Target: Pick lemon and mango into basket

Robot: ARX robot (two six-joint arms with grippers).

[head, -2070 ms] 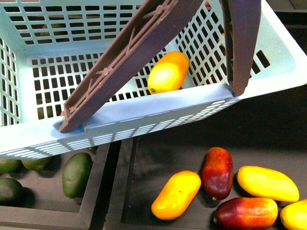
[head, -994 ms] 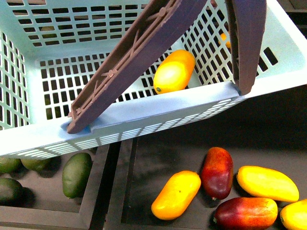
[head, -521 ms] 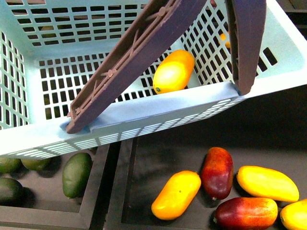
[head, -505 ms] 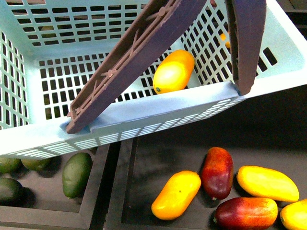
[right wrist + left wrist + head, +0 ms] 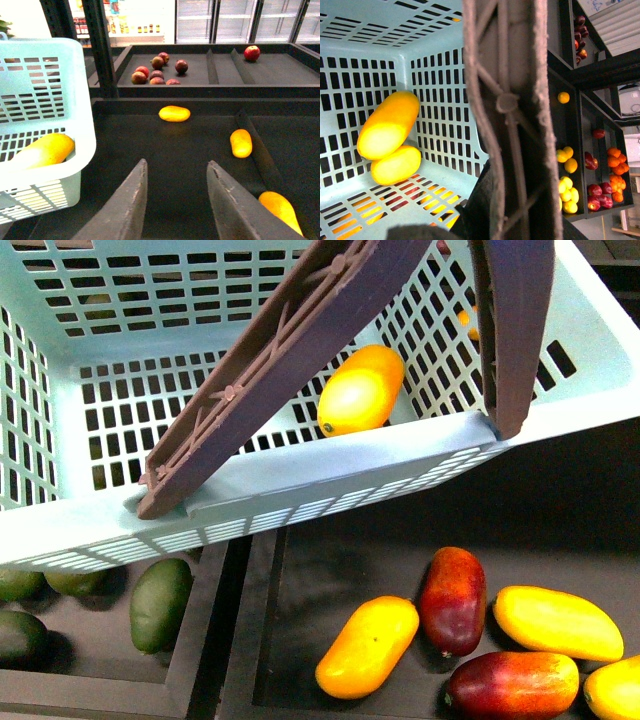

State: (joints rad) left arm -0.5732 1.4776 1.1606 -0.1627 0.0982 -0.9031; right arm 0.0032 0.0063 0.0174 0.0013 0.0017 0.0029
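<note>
A light turquoise slotted basket (image 5: 330,465) fills the upper half of the front view, tilted, its two brown handles (image 5: 270,365) swung up across the opening. Inside, toward 1 o'clock in the frame, a yellow-orange mango (image 5: 360,390) lies against the near wall. The left wrist view shows two fruits on the basket floor, touching: the mango (image 5: 389,125), oblong and smooth, and a shorter, paler yellow lemon (image 5: 396,164) just beside it. In that view a brown handle runs through the middle of the frame close to the lens; the left gripper's fingers are hidden, so its state cannot be told.

Below the basket, a black tray (image 5: 330,570) at 5 o'clock holds loose yellow mangoes (image 5: 367,646) and dark red mangoes (image 5: 453,600), some touching. A neighbouring tray at 7 o'clock holds green oval fruits (image 5: 160,604).

The right gripper (image 5: 175,200) hangs over a dark shelf with its two fingers spread apart and nothing between them. The basket's corner shows beside it, with a yellow fruit visible above the rim.
</note>
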